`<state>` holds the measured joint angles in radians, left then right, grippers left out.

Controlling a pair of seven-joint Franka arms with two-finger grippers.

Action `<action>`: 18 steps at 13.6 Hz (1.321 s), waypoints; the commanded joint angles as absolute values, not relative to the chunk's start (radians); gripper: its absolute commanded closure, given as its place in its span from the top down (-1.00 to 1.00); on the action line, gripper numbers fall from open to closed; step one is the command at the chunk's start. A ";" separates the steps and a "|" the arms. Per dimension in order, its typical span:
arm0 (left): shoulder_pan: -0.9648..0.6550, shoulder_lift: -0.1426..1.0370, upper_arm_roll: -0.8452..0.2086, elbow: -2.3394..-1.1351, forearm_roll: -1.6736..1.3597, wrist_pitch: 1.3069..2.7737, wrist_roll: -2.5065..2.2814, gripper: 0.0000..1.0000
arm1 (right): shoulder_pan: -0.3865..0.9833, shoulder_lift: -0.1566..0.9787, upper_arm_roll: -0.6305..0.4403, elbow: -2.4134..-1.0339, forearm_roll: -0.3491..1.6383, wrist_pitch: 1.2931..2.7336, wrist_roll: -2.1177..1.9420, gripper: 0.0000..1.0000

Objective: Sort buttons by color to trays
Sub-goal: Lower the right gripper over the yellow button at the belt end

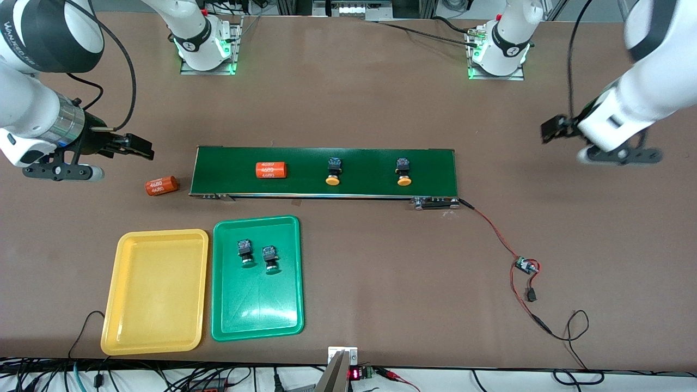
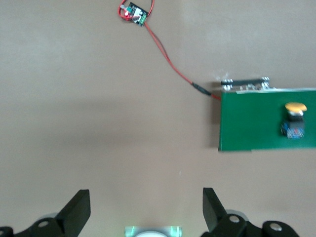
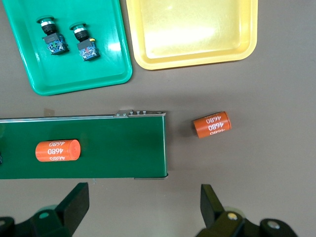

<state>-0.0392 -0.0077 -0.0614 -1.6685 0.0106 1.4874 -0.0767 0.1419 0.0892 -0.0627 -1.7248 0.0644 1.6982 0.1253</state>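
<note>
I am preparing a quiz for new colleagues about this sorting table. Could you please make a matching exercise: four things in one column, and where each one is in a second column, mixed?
Things:
1. green buttons
2. yellow buttons
3. orange cylinder lying off the belt
4. yellow tray

Places or states:
A. on the conveyor belt
B. holds nothing
C. in the green tray
D. on the table, beside the belt's end toward the right arm

Pairs: 1-C, 2-A, 3-D, 4-B
</note>
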 commanded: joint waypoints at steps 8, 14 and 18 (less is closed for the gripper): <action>-0.038 0.046 -0.052 -1.516 0.052 1.551 -0.024 1.00 | 0.160 0.100 -0.061 -1.717 0.080 1.704 0.130 1.00; -0.058 0.057 -0.029 -1.511 0.057 1.577 -0.012 1.00 | 0.216 0.135 -0.061 -1.723 0.095 1.743 0.144 1.00; -0.095 0.050 -0.008 -1.516 0.055 1.592 -0.006 1.00 | 0.258 0.181 -0.061 -1.735 0.100 1.807 0.184 1.00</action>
